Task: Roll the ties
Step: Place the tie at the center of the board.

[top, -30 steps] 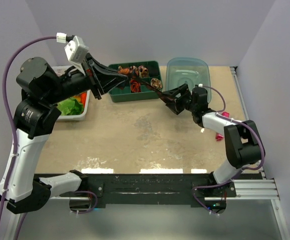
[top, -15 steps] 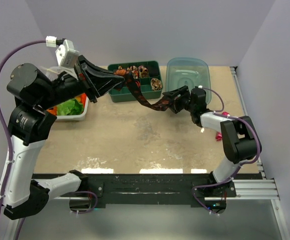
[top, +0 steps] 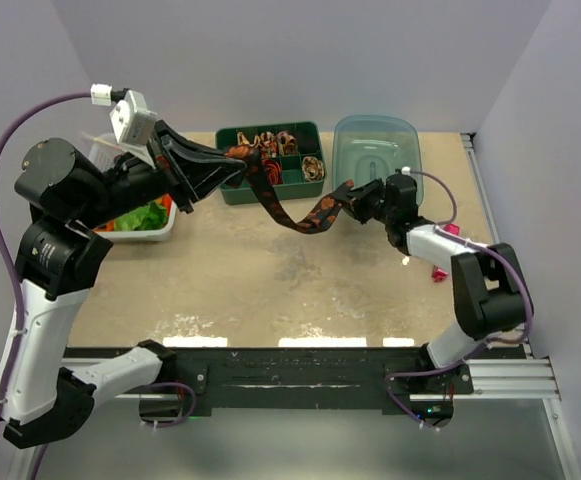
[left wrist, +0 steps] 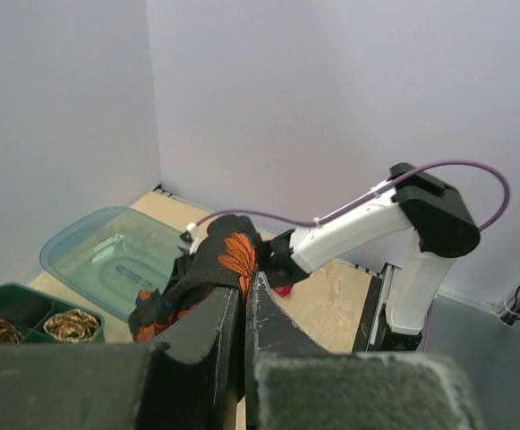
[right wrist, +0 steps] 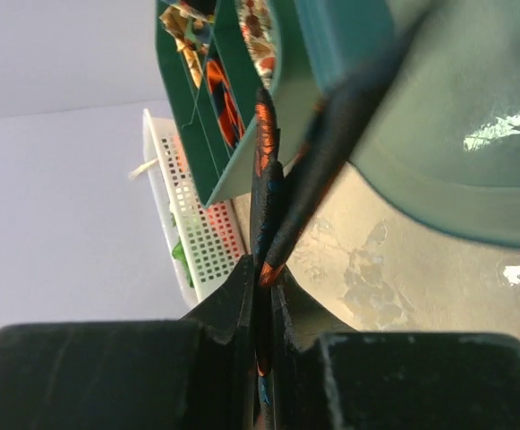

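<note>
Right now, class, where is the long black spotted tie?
Top view: the tie sags between the left end effector and right end effector, near the green tray.

table (top: pixel 270 275) bears green tray (top: pixel 305 191), teal lid (top: pixel 375 150), white basket (top: pixel 153 234)

One long black tie (top: pixel 288 212), orange-red spots, strung in air between my left gripper (top: pixel 238 155) and right gripper (top: pixel 345 197), sagging mid-span. Small coiled ties (top: pixel 288 140) sit in far green tray (top: pixel 305 188).
</note>
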You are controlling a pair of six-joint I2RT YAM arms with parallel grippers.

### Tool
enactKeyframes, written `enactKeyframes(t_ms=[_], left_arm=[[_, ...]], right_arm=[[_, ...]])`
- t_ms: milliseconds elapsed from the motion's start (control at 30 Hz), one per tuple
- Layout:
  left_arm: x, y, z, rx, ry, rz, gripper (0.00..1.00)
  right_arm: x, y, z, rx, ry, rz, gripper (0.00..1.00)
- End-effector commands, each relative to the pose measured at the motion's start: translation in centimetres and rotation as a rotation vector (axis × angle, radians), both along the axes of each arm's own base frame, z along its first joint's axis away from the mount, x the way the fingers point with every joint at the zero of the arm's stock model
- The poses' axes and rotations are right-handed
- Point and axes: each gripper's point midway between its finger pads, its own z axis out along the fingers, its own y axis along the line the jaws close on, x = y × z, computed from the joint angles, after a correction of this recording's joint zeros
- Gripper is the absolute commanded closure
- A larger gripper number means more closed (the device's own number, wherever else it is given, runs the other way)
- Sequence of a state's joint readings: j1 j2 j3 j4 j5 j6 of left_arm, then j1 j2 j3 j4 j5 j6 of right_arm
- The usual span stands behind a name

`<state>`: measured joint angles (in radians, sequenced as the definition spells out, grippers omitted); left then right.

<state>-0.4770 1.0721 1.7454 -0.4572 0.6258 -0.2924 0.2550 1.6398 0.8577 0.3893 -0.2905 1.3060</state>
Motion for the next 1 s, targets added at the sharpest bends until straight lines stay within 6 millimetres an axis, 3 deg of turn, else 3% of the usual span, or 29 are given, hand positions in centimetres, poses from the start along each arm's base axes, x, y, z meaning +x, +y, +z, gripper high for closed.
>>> enactKeyframes(t_ms=[0, 133, 200, 233, 367, 500, 633, 733, 900, 967], left_arm=[[1.1, 0.2, -1.7, 0.012, 0.006, 0.039, 1.0], [2.1, -0.5, -4.4, 0.011, 0.047, 0.027, 1.0], [2.8, -1.2, -6.0, -0.004, 0.055, 0.01, 1.0], [3.4, -1.7, -7.1, -0.011, 0.068, 0.001, 1.0], [5.3, -3.2, -10.5, -0.002, 0.116, -0.034, 1.0], [6.8, -4.4, -13.9, 0.014, 0.144, -0.061, 1.0], [8.2, -5.1, -19.0, 0.076, 0.209, -0.062, 1.0], [8.4, -5.1, -22.3, 0.118, 0.26, -0.058, 1.0], [8.6, -4.1, -26.2, 0.19, 0.325, 0.003, 1.0], [8.5, -3.2, -27.8, 0.223, 0.367, 0.063, 1.0]], right_arm=[[-0.3, -2.8, 5.0, -0.149, -0.169, -0.061, 1.0], [-2.3, -5.9, 6.3, -0.235, -0.223, -0.132, 1.0], [-3.0, -7.5, 5.3, -0.287, -0.2, -0.164, 1.0], [-3.4, -8.2, 5.6, -0.294, -0.208, -0.18, 1.0], [-4.9, -10.6, 3.4, -0.322, -0.148, -0.216, 1.0], [-7.0, -12.7, 0.0, -0.363, -0.071, -0.245, 1.0], [-8.5, -14.5, -2.5, -0.402, -0.01, -0.29, 1.0], [-9.6, -15.6, -4.6, -0.45, 0.056, -0.303, 1.0], [-10.2, -16.2, -5.9, -0.478, 0.096, -0.297, 1.0], [-10.2, -16.5, -6.3, -0.49, 0.106, -0.307, 0.93]])
